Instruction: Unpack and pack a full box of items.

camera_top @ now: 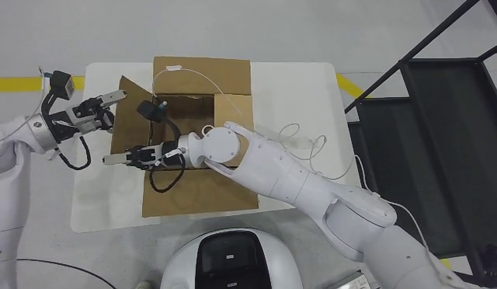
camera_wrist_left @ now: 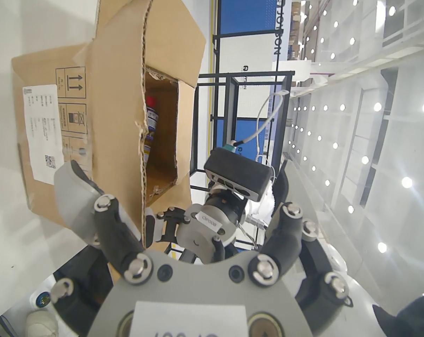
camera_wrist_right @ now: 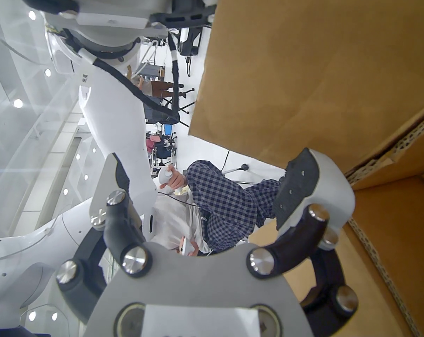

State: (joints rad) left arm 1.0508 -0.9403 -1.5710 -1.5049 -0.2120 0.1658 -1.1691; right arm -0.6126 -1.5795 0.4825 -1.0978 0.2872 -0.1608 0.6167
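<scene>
Top: box [camera_top: 203,78] sits open mid-worktop [camera_top: 299,83], flaps spread. Left pincer [camera_top: 115,97] is at the raised left flap [camera_top: 128,130]. Right pincer [camera_top: 114,158] lies across the box mouth, tip at that same side.

Left wrist: jaws wide apart with the flap's edge between them; I can't tell if it touches. A red-capped can [camera_wrist_left: 150,115] shows inside the box.

Right wrist: jaws spread, holding nothing, one finger beside the box's corrugated edge.
</scene>
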